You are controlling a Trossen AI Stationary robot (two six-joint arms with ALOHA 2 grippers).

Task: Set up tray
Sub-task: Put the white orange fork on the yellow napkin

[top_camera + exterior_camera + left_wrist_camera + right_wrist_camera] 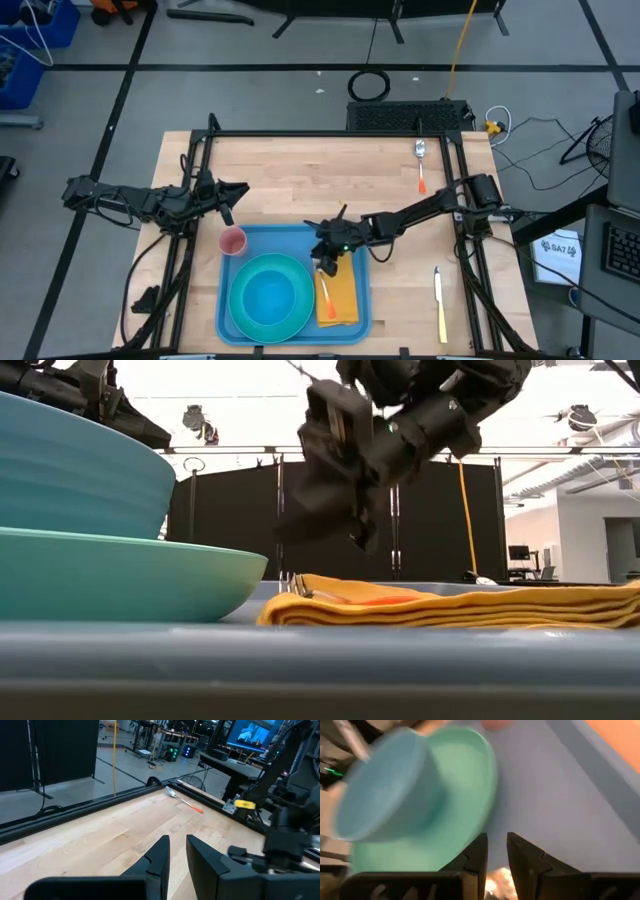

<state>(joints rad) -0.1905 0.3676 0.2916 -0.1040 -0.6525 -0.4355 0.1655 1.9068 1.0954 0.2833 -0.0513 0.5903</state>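
The light-blue tray (300,242) lies at the table's near middle. On it a teal plate (297,268) carries a blue bowl (270,297). Beside the plate a folded yellow napkin (346,296) lies flat, with an orange-handled fork (325,298) on top. A pink cup (233,241) stands in the tray's far-left corner. My right gripper (325,264) hangs just above the napkin's far end, fingers down and slightly open, clear of the fork (300,588). My left gripper (230,210) waits slightly open over bare wood, just beyond the cup.
An orange-handled spoon (421,165) lies near the table's far right edge. A yellow-handled knife (439,305) lies on the wood right of the tray. Bare wood stretches across the far half of the table. Black frame rails run along the table's sides.
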